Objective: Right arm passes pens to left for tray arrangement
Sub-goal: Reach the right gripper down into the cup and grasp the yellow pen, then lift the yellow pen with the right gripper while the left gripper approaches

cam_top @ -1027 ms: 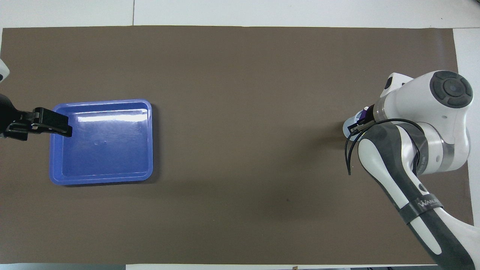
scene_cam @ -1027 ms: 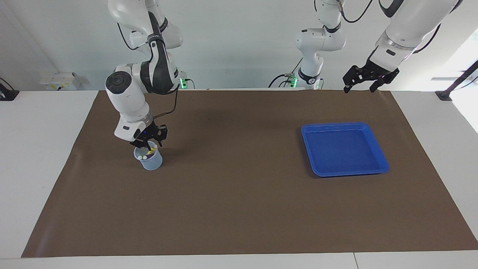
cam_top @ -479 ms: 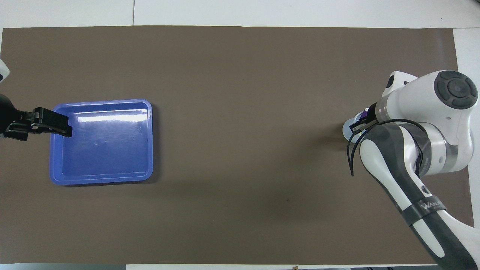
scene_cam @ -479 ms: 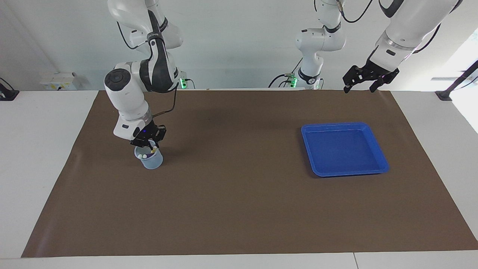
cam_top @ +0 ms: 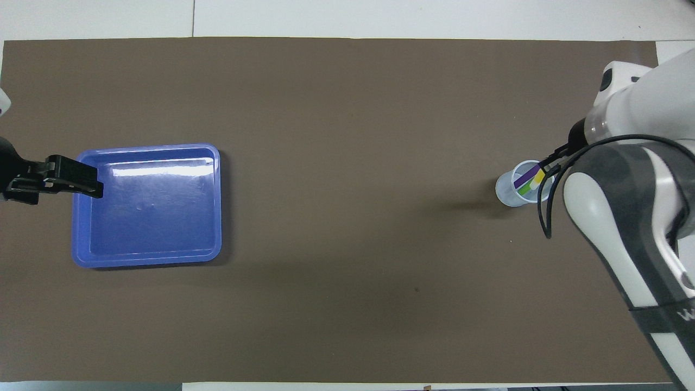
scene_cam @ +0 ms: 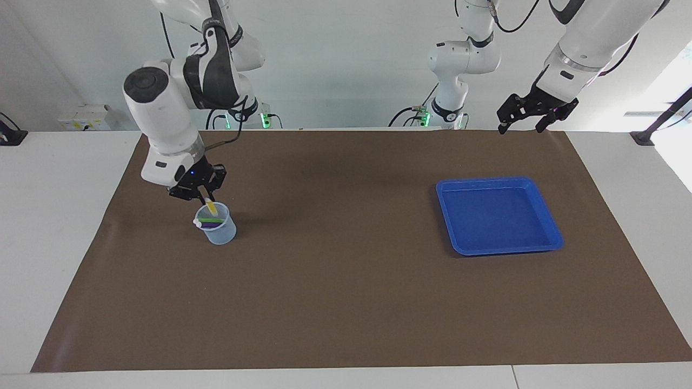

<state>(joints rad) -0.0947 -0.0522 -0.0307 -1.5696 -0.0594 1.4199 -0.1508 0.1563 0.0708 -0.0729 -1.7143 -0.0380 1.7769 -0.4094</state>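
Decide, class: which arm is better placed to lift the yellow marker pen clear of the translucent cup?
The right arm: the right gripper is shut on the slim yellow marker pen above the translucent pale-blue cup. The left gripper waits open, away from it.

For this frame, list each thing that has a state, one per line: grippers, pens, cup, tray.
right gripper: shut on the yellow pen, over the cup.
yellow pen: gripped, tilted, lower end inside the cup's mouth.
purple pen: in the cup, leaning.
green pen: in the cup, leaning.
cup: upright on the mat.
left gripper: open, holds nothing, waits raised.
tray: holds nothing.
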